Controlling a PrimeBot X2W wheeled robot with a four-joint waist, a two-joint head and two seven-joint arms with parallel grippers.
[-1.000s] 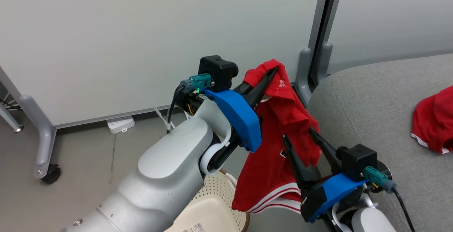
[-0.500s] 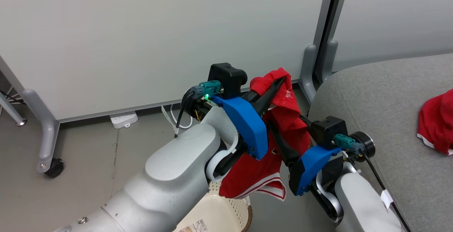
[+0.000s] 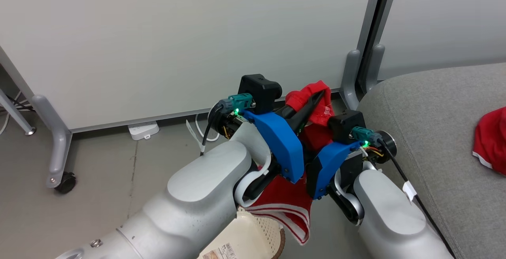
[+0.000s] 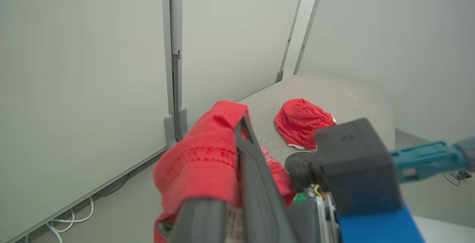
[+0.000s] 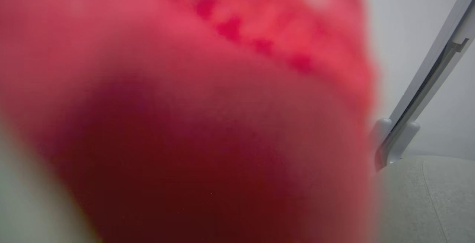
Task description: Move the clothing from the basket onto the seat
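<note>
- Head view: left gripper (image 3: 316, 99) with its two long dark jaws pinched tight on the top of a soft red sports garment with white stripes (image 3: 286, 205), the rest hanging down below those jaws.
- Just beside it, the right gripper (image 3: 330, 156), pushed into the same cloth; jaws hidden, so no way to tell if apart or together.
- Low under both sets of jaws, a cream-white plastic laundry basket with little holes (image 3: 253, 235), the striped hem dangling near its rim.
- Off to the right of the jaws, a big grey cloth seat with round edges (image 3: 427, 124), with a second red garment (image 3: 492, 144) lying on it, well apart from the held one.
- Left wrist view: left jaws together, red cloth bunched on their left side and folded over the tip; seat past the tip, second red garment on it.
- Right wrist view: blurry red cloth right up against the camera, hiding the jaws; a bit of grey seat in the bottom right corner.
</note>
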